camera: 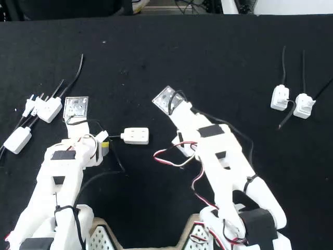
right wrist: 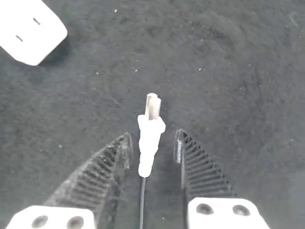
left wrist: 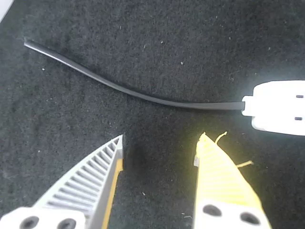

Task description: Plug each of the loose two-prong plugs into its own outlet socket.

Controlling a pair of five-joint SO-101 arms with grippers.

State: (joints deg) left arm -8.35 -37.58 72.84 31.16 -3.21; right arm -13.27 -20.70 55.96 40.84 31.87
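Plug [right wrist: 150, 143] lies between right claw's [right wrist: 152, 134] spread fingers, ungripped, long axis in line with the claw, prongs pointing away. Outlet socket [right wrist: 28, 31] sits farther ahead, off-axis. Left claw [left wrist: 161, 138] released, empty, just short of socket's cord [left wrist: 133, 93].

Bright, even light; the white outlet socket [right wrist: 28, 31] glares, casting a soft shadow.
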